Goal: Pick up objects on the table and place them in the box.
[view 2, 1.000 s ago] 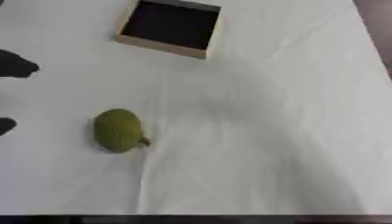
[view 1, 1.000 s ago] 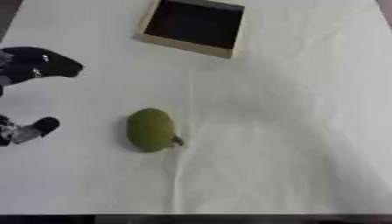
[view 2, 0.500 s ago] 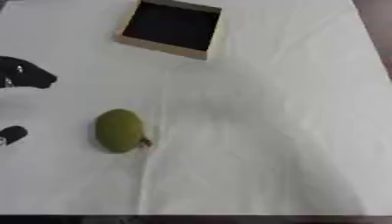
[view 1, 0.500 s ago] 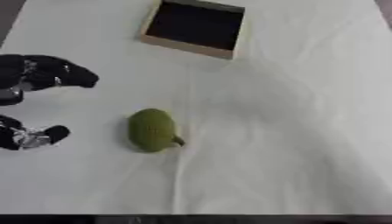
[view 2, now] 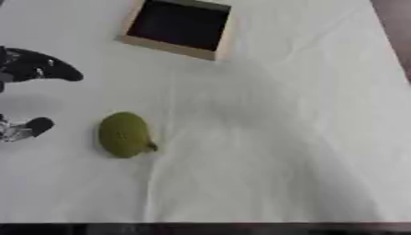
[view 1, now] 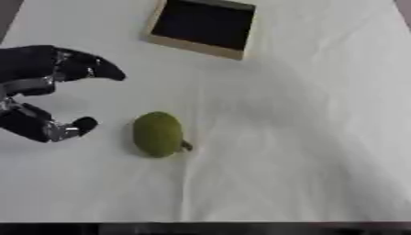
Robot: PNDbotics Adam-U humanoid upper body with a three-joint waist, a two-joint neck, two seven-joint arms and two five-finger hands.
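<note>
- The green fruit lay on the white table, well short of the box at the far edge.
- The left hand hovered just left of it, fingers and thumb spread wide, holding nothing.
- The fruit's long axis ran roughly sideways.
- The right hand was out of view, so the left appeared nearer.

I'm scanning for anything readable and finding none: no lettering on the box at the far side, no label on the green fruit near the left, nothing printed on the white worktop, no marking I can read on my left hand.
</note>
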